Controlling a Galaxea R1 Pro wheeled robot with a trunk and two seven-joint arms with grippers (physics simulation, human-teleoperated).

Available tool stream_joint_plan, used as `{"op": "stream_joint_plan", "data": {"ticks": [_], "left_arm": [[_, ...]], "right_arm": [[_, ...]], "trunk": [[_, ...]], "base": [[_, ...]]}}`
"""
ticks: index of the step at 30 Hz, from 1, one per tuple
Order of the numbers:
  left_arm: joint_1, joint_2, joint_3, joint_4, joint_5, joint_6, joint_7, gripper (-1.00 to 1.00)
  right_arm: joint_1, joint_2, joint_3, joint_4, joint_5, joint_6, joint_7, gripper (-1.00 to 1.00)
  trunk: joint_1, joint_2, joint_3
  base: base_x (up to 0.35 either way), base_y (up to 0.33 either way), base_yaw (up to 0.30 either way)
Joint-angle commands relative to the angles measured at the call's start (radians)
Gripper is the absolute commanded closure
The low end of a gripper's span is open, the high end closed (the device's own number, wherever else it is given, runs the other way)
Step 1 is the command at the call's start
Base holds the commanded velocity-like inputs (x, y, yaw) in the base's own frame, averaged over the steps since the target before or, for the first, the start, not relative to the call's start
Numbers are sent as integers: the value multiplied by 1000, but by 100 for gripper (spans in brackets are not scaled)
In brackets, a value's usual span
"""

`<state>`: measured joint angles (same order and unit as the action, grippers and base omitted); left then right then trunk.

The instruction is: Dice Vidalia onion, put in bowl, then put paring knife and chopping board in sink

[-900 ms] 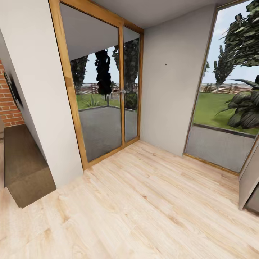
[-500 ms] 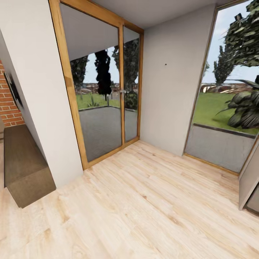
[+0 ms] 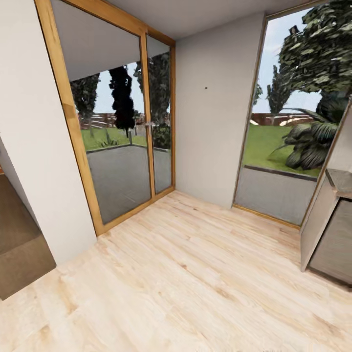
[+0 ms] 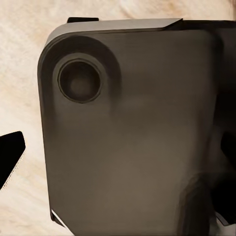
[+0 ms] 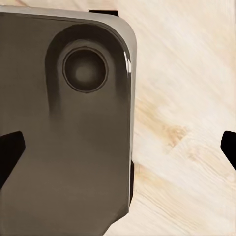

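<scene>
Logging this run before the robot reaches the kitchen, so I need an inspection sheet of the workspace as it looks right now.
Surface: light wooden plank floor, bare where visible.
Job's things: nothing seen; a grey cabinet edge with a worktop corner shows at the right of the head view.
Clutter: nothing seen.
Tools: right tool, dark fingertips at opposite picture edges, apart, nothing between them; left tool, dark fingertips at opposite picture edges, apart. Both wrist views look at the robot's dark grey base over floor.
Cables: nothing seen.
Surroundings: wood-framed glass door, white wall, tall window onto garden, brown step at left.
</scene>
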<state>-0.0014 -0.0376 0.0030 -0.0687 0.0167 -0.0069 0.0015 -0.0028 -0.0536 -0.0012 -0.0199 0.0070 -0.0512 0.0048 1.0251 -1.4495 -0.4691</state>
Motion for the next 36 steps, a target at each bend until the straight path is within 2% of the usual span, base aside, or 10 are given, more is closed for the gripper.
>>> {"op": "stream_joint_plan", "data": {"ticks": [1,25,29,36], "left_arm": [[0,-1,0,0,2,-1,0,-100],[0,4,0,1,2,-1,-1,-100],[0,26,0,2,2,-1,0,-100],[0,46,-1,4,3,-1,0,-100]], "right_arm": [[0,0,0,0,0,-7,1,-100],[0,0,0,1,1,-39,1,-100],[0,0,0,2,1,-39,1,-100],[0,0,-5,2,1,-39,1,-100]], "trunk": [[0,0,-1],[0,0,-1],[0,0,-1],[0,0,-1]], "base": [[0,0,-300],[0,0,-300],[0,0,-300],[0,0,-300]]}}
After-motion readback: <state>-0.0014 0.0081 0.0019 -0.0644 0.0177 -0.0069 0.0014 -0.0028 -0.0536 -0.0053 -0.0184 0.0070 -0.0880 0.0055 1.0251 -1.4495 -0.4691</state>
